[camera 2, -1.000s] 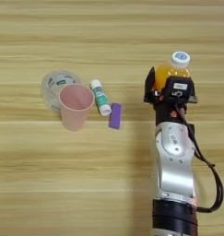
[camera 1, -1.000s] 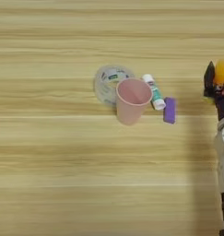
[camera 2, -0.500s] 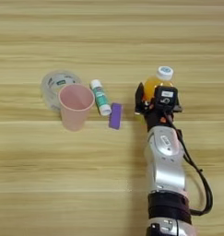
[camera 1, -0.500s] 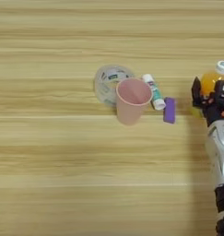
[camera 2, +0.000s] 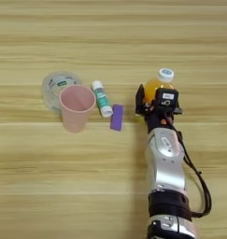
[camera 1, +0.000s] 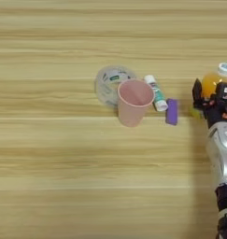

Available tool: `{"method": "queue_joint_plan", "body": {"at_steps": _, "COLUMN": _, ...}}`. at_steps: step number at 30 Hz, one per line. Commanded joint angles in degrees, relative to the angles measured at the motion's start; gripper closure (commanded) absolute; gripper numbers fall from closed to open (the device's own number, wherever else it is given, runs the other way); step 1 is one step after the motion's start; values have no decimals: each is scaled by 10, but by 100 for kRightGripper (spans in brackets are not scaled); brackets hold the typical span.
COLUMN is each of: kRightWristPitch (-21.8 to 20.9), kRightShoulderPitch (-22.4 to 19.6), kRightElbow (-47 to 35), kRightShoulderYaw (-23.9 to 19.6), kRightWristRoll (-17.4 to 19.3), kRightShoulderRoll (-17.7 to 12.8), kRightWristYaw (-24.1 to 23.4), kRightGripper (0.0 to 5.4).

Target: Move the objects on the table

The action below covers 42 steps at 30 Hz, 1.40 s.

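My right gripper (camera 2: 154, 100) is shut on the orange juice bottle (camera 2: 156, 86), whose white cap (camera 2: 166, 74) tilts up and to the right. The silver forearm (camera 2: 166, 163) rises from the bottom edge. Left of the bottle lies the small purple block (camera 2: 117, 116), with the white-green glue stick (camera 2: 101, 98) slanting beside it. The pink plastic cup (camera 2: 77, 107) stands upright against the clear tape roll (camera 2: 54, 84). In the left eye view the bottle (camera 1: 212, 81) and gripper (camera 1: 209, 99) sit at the right edge.
The light wood-grain table (camera 2: 49, 186) fills both views. The cup, tape roll, glue stick and purple block cluster left of centre, a short gap from the held bottle.
The gripper has carried the bottle leftward, closer to the purple block. The cup, tape, glue stick and block have stayed put.
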Motion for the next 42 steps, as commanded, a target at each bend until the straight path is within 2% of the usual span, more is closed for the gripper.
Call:
{"method": "queue_joint_plan", "body": {"at_steps": 1, "kRightWristPitch": -26, "kRightShoulderPitch": -47, "kRightElbow": -6, "kRightShoulderYaw": -1, "kRightWristRoll": 3, "kRightShoulderRoll": -26, "kRightWristYaw": 2, "kRightGripper": 200}}
{"method": "queue_joint_plan", "body": {"at_steps": 10, "kRightWristPitch": -26, "kRightShoulderPitch": -52, "kRightElbow": 12, "kRightShoulderYaw": 0, "kRightWristRoll": 9, "kRightShoulderRoll": -25, "kRightWristYaw": 3, "kRightGripper": 200}}
{"method": "queue_joint_plan", "body": {"at_steps": 18, "kRightWristPitch": -29, "kRightShoulderPitch": -53, "kRightElbow": 17, "kRightShoulderYaw": 2, "kRightWristRoll": 11, "kRightShoulderRoll": -25, "kRightWristYaw": 1, "kRightGripper": 86}}
{"method": "queue_joint_plan", "body": {"at_steps": 22, "kRightWristPitch": -29, "kRightShoulderPitch": -52, "kRightElbow": 19, "kRightShoulderYaw": 3, "kRightWristRoll": 12, "kRightShoulderRoll": -26, "kRightWristYaw": 1, "kRightGripper": 55}}
{"method": "queue_joint_plan", "body": {"at_steps": 24, "kRightWristPitch": -29, "kRightShoulderPitch": -51, "kRightElbow": 17, "kRightShoulderYaw": 3, "kRightWristRoll": 14, "kRightShoulderRoll": -26, "kRightWristYaw": 2, "kRightGripper": 19}}
{"method": "queue_joint_plan", "body": {"at_steps": 27, "kRightWristPitch": -26, "kRightShoulderPitch": -44, "kRightElbow": 5, "kRightShoulderYaw": 3, "kRightWristRoll": 17, "kRightShoulderRoll": -23, "kRightWristYaw": 2, "kRightGripper": 5}}
{"method": "queue_joint_plan", "body": {"at_steps": 35, "kRightWristPitch": 3, "kRightShoulderPitch": 30, "kRightElbow": -113, "kRightShoulderYaw": 13, "kRightWristRoll": 21, "kRightShoulderRoll": 1, "kRightWristYaw": -4, "kRightGripper": 5}}
{"method": "queue_joint_plan", "body": {"at_steps": 42, "kRightWristPitch": 36, "kRightShoulderPitch": 83, "kRightElbow": -185, "kRightShoulderYaw": 20, "kRightWristRoll": 20, "kRightShoulderRoll": 17, "kRightWristYaw": -4, "kRightGripper": 5}}
